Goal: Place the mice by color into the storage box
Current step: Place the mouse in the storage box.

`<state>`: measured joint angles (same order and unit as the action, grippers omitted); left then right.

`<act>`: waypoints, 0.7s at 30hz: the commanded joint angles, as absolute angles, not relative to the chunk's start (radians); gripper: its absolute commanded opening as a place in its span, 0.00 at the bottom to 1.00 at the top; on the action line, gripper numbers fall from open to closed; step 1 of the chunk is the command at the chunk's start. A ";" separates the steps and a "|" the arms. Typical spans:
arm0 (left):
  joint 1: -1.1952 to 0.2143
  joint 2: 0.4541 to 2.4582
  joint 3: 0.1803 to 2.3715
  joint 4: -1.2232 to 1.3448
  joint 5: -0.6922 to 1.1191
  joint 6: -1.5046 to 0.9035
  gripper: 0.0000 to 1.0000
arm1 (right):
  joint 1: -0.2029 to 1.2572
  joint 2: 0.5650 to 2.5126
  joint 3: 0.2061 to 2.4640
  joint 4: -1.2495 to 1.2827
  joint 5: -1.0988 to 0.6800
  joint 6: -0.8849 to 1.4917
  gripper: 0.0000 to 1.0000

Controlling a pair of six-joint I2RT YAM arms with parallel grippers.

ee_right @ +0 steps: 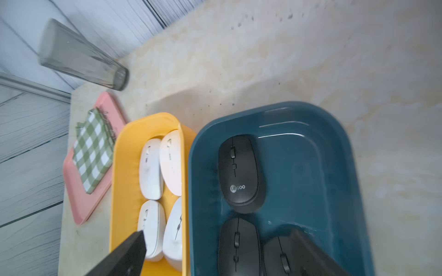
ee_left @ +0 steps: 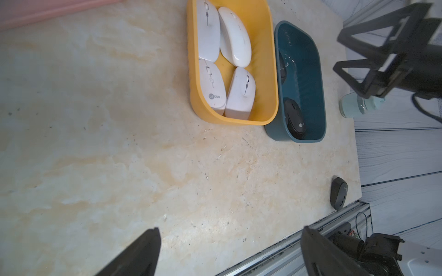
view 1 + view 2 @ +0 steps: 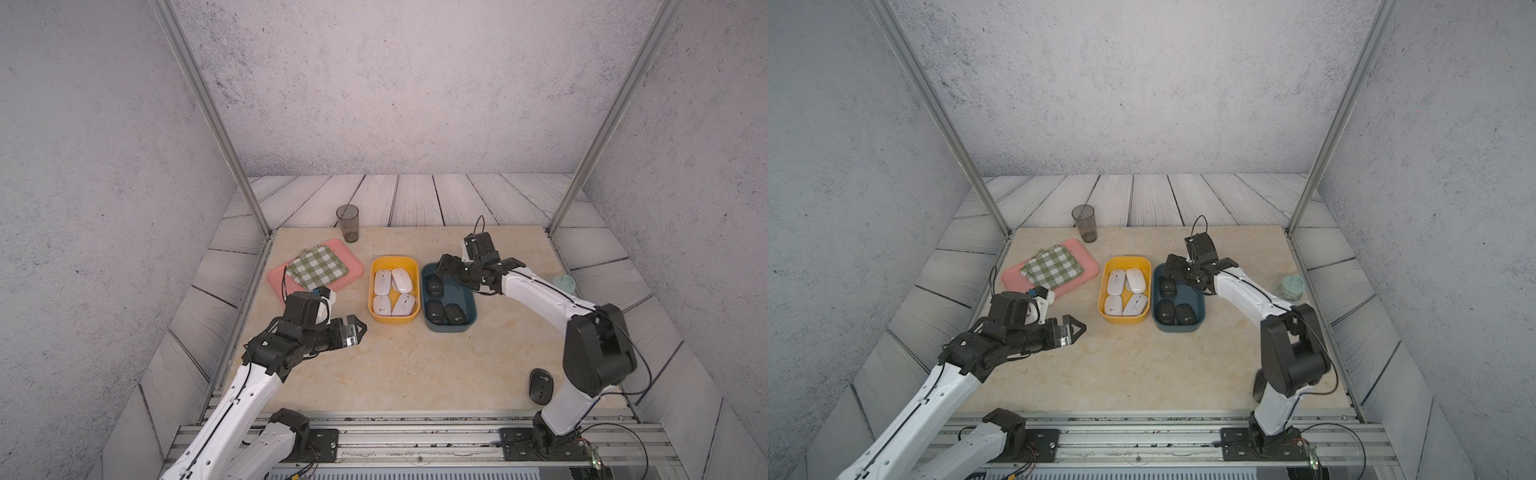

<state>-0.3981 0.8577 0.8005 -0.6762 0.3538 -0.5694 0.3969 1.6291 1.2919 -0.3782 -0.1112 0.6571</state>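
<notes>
Several white mice (image 3: 382,281) lie in the yellow storage box (image 3: 392,259). Beside it, on its right, the dark blue storage box (image 3: 446,327) holds three black mice: one at the far end (image 1: 240,172) and two at the near end (image 1: 238,246). One more black mouse (image 3: 540,386) lies on the table by the right arm's base, also seen in the left wrist view (image 2: 338,193). My right gripper (image 3: 445,269) hangs open and empty over the blue box's far end. My left gripper (image 3: 357,330) is open and empty, above bare table left of the yellow box.
A pink tray (image 3: 347,254) with a green checked cloth (image 3: 318,267) sits at the back left, a grey glass cup (image 3: 348,223) behind it. A pale green jar (image 3: 564,284) stands at the table's right edge. Metal frame posts rise at both back corners.
</notes>
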 commanded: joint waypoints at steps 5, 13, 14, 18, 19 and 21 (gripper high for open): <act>-0.612 0.943 0.856 -0.576 0.227 -0.562 0.98 | 0.124 1.338 1.106 -0.756 -0.018 0.478 0.99; -0.707 1.041 0.872 -0.512 0.259 -0.555 0.98 | -0.319 1.315 0.907 -0.848 -0.178 0.414 0.99; -0.707 1.044 0.869 -0.506 0.261 -0.554 0.98 | -0.349 1.328 0.891 -0.844 -0.203 0.417 0.99; -0.707 1.045 0.859 -0.500 0.253 -0.544 0.98 | -0.418 1.353 0.842 -0.836 -0.234 0.442 0.99; -0.707 1.043 0.855 -0.499 0.255 -0.543 0.98 | -0.426 1.357 0.823 -0.831 -0.241 0.447 0.99; -0.707 1.037 0.843 -0.494 0.255 -0.543 0.98 | -0.428 1.362 0.789 -0.828 -0.247 0.457 0.99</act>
<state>-0.7029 1.0481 0.8448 -0.5156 0.2573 -0.5602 -0.4187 1.3399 0.8249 -0.8070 -0.1989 0.4484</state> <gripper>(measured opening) 0.976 0.988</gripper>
